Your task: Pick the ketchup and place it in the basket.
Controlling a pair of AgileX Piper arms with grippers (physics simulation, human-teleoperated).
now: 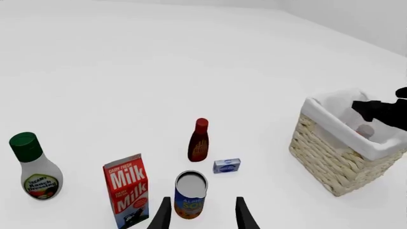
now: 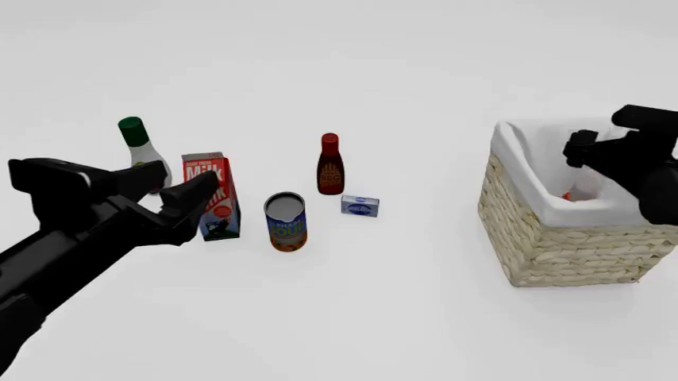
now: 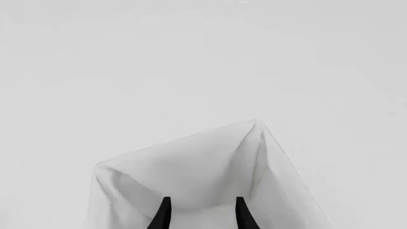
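Note:
The ketchup (image 1: 364,130) lies inside the basket (image 1: 330,157); only its whitish-grey cap and a bit of red show there, and a small red patch of the ketchup (image 2: 568,196) shows in the front view. The wicker basket (image 2: 561,246) with white lining stands at the right. My right gripper (image 2: 595,135) hovers over the basket's opening, open and holding nothing; its wrist view looks down into the white lining (image 3: 190,167) past the right gripper (image 3: 201,214). My left gripper (image 2: 186,178) is open and raised at the left, near the milk carton, with nothing between the fingers (image 1: 164,214).
On the table at the left stand a white ranch bottle with a green cap (image 2: 136,147), a red milk carton (image 2: 212,198), a tin can (image 2: 285,222), a small dark-red bottle (image 2: 329,165) and a small blue box (image 2: 360,206).

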